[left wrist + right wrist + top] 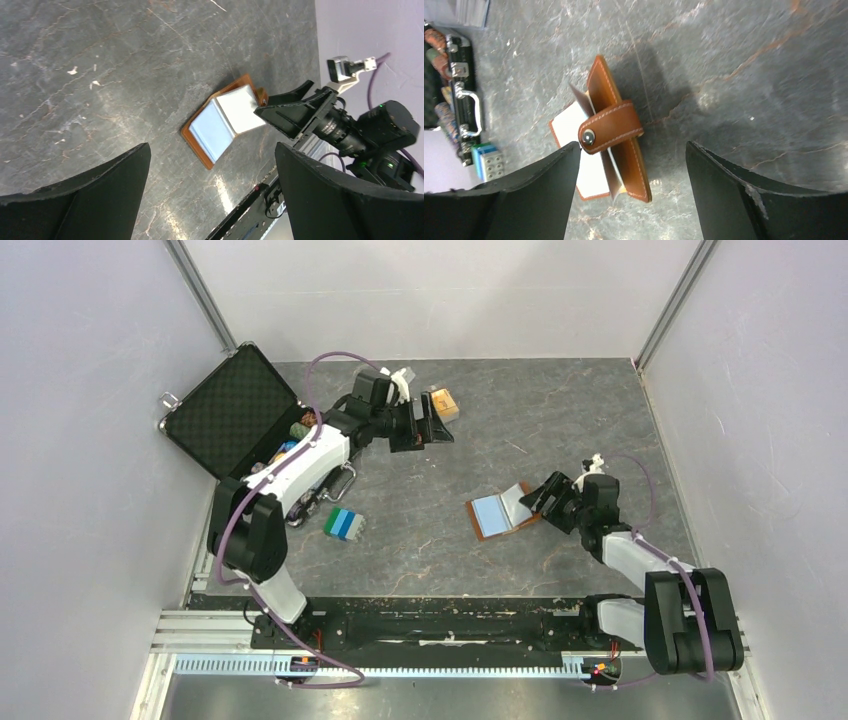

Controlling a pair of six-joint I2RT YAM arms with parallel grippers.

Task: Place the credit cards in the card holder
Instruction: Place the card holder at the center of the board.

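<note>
The card holder [497, 512] lies open on the table, pale blue inside up, its right flap raised. In the right wrist view its brown flap and snap tab [610, 131] stand between my fingers, the tab close to the left finger [539, 185]. My right gripper [541, 496] is open at the holder's right edge and grips nothing. A small stack of orange credit cards [444, 403] lies at the back. My left gripper [428, 428] is open and empty just in front of that stack. The left wrist view shows the holder [220, 120] and the right gripper [280, 102], but no cards.
An open black foam-lined briefcase [232, 410] stands at the back left with poker chips [300, 425] in it. A blue-green-white striped block [344, 525] lies in front of it. Grey walls close in the left, right and back sides.
</note>
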